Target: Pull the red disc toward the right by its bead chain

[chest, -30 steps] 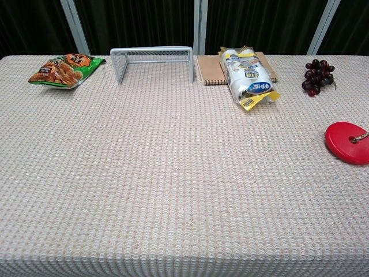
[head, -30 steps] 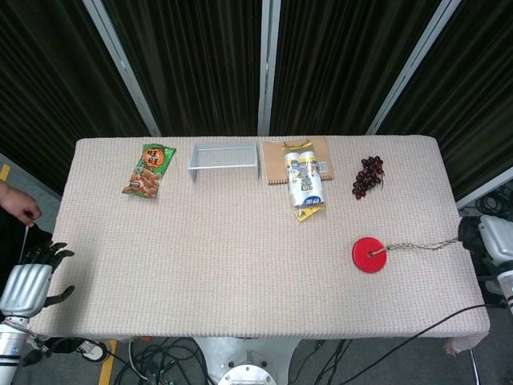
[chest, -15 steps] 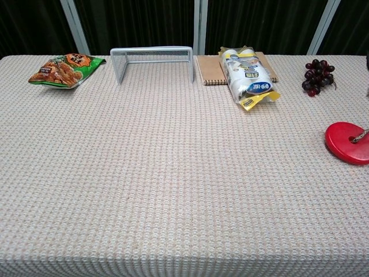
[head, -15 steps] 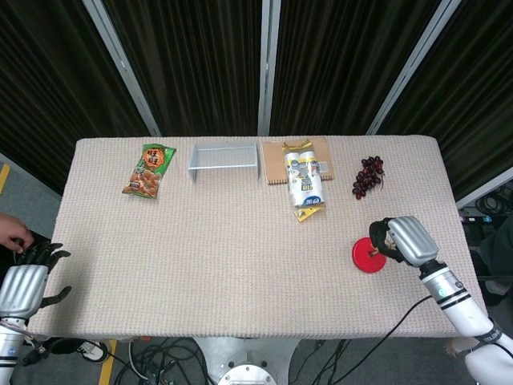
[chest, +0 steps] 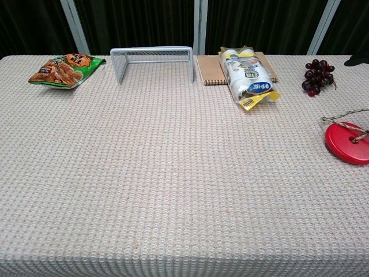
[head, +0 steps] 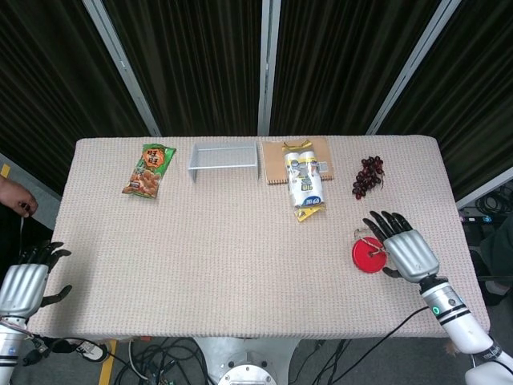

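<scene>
Head view: right hand [head: 403, 250] now lies fingers spread and holding nothing, just right of the red disc [head: 369, 255], where half a second ago it was curled over the disc's edge. Bead chain [chest: 345, 122], taut toward the right edge a second ago, now lies slack, looped across the disc top. Disc sits near the counter's right side, apparently released; pull looks finished or paused. Left hand [head: 26, 282] open, off the left edge. Counter [head: 240, 265] carries woven beige cloth; dark curtains behind.
</scene>
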Controlling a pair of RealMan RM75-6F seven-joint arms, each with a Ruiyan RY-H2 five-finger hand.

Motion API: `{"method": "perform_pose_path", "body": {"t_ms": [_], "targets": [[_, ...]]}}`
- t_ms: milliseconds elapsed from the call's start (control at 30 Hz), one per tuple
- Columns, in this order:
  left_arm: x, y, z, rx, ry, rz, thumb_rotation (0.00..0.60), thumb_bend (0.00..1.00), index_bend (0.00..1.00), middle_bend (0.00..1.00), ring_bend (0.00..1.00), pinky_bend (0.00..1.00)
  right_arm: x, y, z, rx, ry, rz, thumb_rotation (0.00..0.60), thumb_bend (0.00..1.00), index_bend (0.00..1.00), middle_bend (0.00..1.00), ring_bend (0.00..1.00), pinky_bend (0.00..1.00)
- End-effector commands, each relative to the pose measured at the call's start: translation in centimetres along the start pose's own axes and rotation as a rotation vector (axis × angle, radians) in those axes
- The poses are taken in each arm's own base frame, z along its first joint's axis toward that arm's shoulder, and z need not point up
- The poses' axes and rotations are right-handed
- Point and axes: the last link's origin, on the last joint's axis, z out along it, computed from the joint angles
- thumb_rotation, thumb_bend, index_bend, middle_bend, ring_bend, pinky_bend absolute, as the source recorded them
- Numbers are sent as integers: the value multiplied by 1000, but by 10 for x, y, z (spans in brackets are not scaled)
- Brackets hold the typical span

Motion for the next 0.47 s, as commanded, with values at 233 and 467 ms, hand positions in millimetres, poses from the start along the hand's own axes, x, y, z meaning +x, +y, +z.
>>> {"method": "perform_pose_path", "body": {"t_ms": [233,467], "targets": [[3,2,1,-6,12,-6,600,190,289,158,99,165,-33,15,-72,-135,140,28,600,54,0,0,0,5],[6,7,3,-31,36,-4,600,190,289,158,99,164,-73,37,-128,-325,199,29,600,103,0,0,0,0]]}}
